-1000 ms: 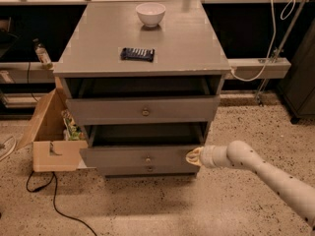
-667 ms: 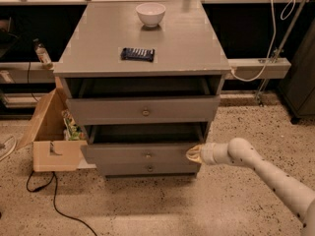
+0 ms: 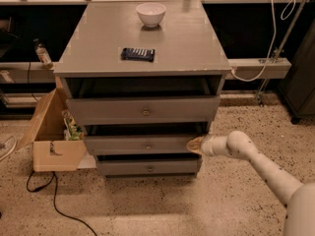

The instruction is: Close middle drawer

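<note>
The middle drawer (image 3: 142,144) is a wide grey drawer with a low flat front and a small round centre knob. It stands slightly out from the cabinet, with a dark gap above it. My gripper (image 3: 193,145) is shut, and its tan tip presses on the right end of that drawer front. The white arm (image 3: 256,163) reaches in from the lower right. The taller top drawer (image 3: 145,110) above is also partly out. The lowest drawer (image 3: 147,167) sits below, also partly out.
A white bowl (image 3: 150,13) and a dark flat packet (image 3: 138,54) lie on the grey cabinet top (image 3: 197,43). An open cardboard box (image 3: 51,139) stands at the cabinet's left, with a black cable (image 3: 54,200) on the speckled floor. A rail with a white cable (image 3: 256,68) runs behind on the right.
The middle drawer has slid further into the cabinet, so less of its dark interior shows. My gripper has moved inward with the drawer front.
</note>
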{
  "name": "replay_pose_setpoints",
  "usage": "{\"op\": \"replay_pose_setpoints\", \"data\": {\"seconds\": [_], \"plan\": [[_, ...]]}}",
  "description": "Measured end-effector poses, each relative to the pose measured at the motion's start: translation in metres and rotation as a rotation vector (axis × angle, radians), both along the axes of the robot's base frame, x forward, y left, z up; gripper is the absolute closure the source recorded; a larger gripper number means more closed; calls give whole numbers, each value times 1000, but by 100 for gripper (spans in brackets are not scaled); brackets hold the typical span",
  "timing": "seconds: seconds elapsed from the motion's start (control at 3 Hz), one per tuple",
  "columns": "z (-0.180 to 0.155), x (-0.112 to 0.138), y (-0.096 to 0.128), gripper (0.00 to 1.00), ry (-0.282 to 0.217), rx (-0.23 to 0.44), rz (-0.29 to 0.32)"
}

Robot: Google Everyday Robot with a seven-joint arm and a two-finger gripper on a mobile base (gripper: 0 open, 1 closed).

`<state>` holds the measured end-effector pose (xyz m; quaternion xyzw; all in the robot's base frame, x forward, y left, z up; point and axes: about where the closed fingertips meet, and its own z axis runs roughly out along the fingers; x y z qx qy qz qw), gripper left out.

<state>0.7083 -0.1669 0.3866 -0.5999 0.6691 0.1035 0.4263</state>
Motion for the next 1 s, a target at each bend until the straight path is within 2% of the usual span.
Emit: {"op": "replay_pose_setpoints", "data": {"seconds": [0.33, 0.67, 1.0], "plan": [[5, 12, -8, 100, -19, 9, -30], [18, -2, -17, 100, -35, -10, -24], [33, -48, -30, 100, -18, -75, 6]]}}
